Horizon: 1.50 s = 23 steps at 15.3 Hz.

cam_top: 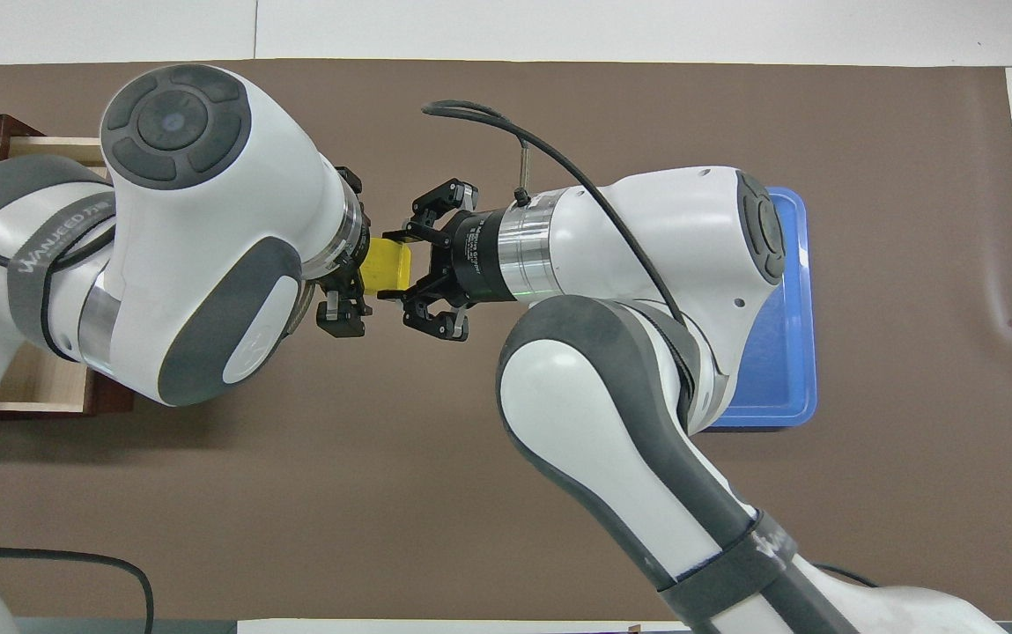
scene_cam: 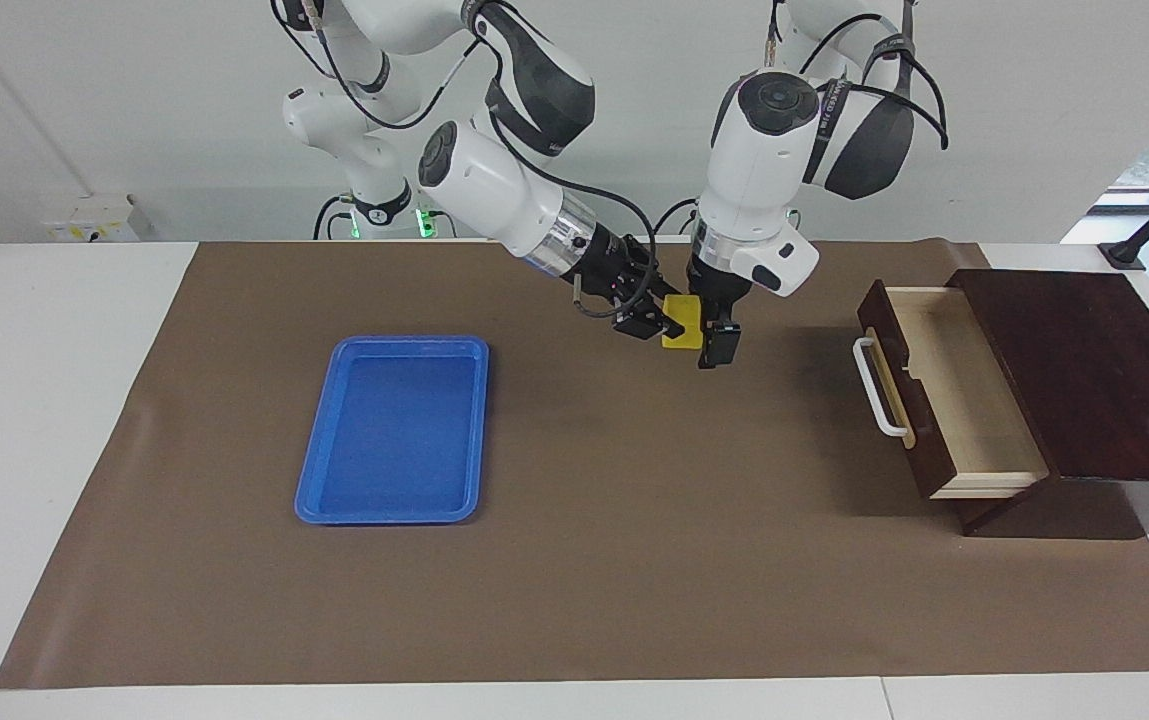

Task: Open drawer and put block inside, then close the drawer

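Facing view: block [scene_cam: 682, 322] in right claw [scene_cam: 669, 327]

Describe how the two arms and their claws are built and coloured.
Both arms have glossy white shells with dark grey joint covers and silver wrist rings. The left claw and right claw are black, with linked fingers. Black cables loop along both arms; the left arm's grey band carries white lettering.

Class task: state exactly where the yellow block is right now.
The block is in the air over the brown mat, gripped by the right claw, with the open left claw beside it, between the blue tray and the drawer.
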Motion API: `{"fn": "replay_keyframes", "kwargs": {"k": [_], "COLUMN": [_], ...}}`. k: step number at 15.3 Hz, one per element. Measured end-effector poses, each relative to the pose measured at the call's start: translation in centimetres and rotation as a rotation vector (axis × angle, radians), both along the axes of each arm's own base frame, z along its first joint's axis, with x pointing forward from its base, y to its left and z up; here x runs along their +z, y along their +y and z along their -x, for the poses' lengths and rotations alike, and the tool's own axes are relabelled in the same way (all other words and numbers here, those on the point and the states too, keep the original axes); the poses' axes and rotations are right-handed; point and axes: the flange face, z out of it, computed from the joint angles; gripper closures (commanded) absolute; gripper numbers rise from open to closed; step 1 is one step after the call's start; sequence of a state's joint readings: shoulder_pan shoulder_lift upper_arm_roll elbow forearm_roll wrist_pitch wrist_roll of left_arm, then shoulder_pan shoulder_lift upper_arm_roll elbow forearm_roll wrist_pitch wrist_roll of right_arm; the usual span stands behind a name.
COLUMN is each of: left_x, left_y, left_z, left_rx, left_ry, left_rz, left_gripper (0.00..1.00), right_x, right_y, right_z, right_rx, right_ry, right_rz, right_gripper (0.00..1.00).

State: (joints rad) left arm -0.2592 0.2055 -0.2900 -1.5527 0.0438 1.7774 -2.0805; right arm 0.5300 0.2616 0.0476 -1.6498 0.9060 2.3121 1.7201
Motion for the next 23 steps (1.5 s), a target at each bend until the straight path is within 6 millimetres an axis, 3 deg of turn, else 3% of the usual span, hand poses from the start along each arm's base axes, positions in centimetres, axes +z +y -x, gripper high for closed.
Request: {"fn": "replay_keyframes", "kwargs": {"k": [4, 8, 10, 11, 13, 14, 15, 16, 23], "left_x": [0.32, 0.31, 0.33, 0.35, 0.35, 0.36, 0.36, 0.36, 0.53], "left_y": [0.02, 0.01, -0.22, -0.3, -0.28, -0.28, -0.28, -0.27, -0.24], "left_z": [-0.36, -0.37, -0.23, -0.2, -0.21, -0.21, -0.21, -0.21, -0.27], "left_rx": [0.001, 0.001, -0.003, -0.005, -0.005, -0.005, -0.005, -0.005, -0.004], "left_ry": [-0.009, -0.009, -0.008, -0.01, -0.009, -0.01, -0.01, -0.01, -0.012], "left_rz": [0.003, 0.002, 0.002, 0.003, 0.003, 0.003, 0.003, 0.003, 0.006], "left_gripper": [0.03, 0.38, 0.48, 0.58, 0.62, 0.69, 0.81, 1.0, 1.0], "right_x": [0.03, 0.05, -0.1, -0.21, -0.24, -0.23, -0.22, -0.22, -0.08], "right_y": [-0.11, -0.15, -0.4, -0.45, -0.44, -0.44, -0.44, -0.44, -0.45], "right_z": [-0.09, -0.13, -0.47, -0.55, -0.58, -0.58, -0.58, -0.58, -0.63], "right_rx": [-0.002, -0.004, -0.018, -0.019, -0.019, -0.019, -0.019, -0.019, -0.02], "right_ry": [-0.001, -0.002, -0.008, -0.007, -0.007, -0.007, -0.008, -0.008, -0.01], "right_rz": [0.0, 0.0, 0.001, 0.002, 0.002, 0.002, 0.002, 0.002, 0.001], "right_gripper": [1.0, 1.0, 1.0, 1.0, 1.0, 1.0, 1.0, 1.0, 1.0]}}
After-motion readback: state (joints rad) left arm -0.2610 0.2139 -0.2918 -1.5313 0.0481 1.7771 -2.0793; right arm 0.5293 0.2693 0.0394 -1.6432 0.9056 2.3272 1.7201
